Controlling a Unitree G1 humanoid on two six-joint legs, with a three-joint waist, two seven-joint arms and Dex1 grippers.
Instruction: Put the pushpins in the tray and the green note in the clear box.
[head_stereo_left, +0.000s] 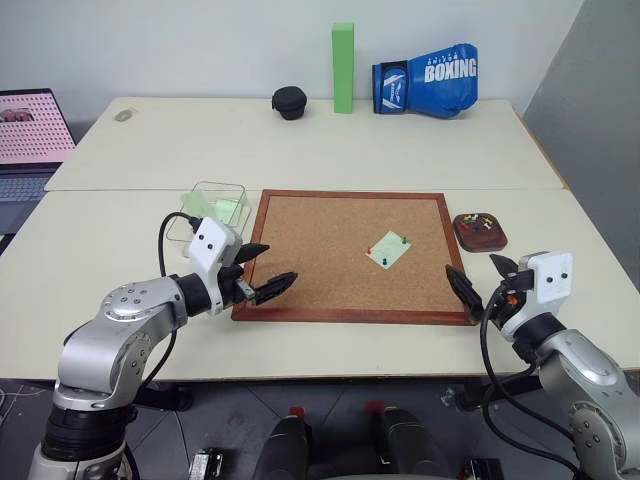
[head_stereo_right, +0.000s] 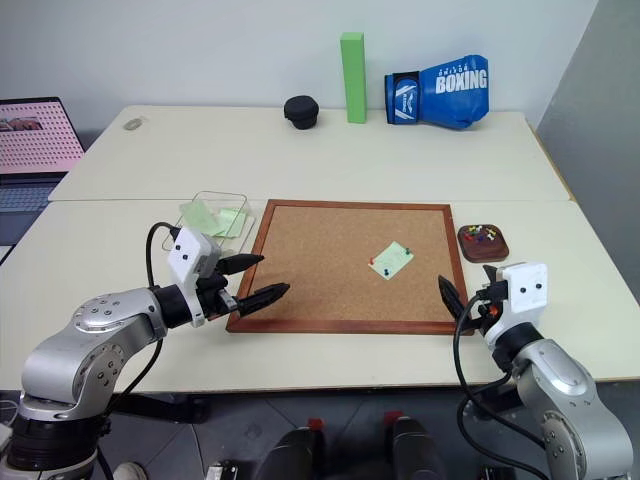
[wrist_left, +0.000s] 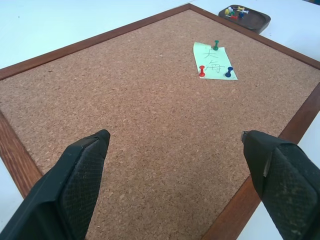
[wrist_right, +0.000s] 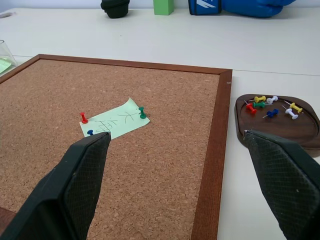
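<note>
Currently the green note (head_stereo_left: 390, 249) lies pinned flat on the cork board (head_stereo_left: 320, 250), right of its middle, held by three pushpins (wrist_left: 216, 45): a green one at one corner, a red one and a blue one along the opposite edge. The tray (head_stereo_left: 480, 231) sits on the table (head_stereo_left: 120, 250) just beside the board's right frame and already holds several loose pins, while the clear box (head_stereo_left: 213, 207) stands off the board's far left corner with other pale green notes inside it. The left end effector (head_stereo_left: 260, 268) hovers over the board's near left corner, fingers spread wide and holding nothing; the right end effector (head_stereo_left: 480, 278) hangs at the near right corner, likewise wide open and empty, with the tray a little beyond it. Neither is close to the note, so the step in hand looks like the approach to the first pin, with nothing of this note yet freed. The right arm seems the better placed, since note and tray both lie on its side. The next move probably calls for bringing its fingertips down around one small plastic head, closing narrowly and pulling straight out of the cork, so the paper is not torn or dragged. All three pins need to go to the tray before the note can be lifted across to the box.
</note>
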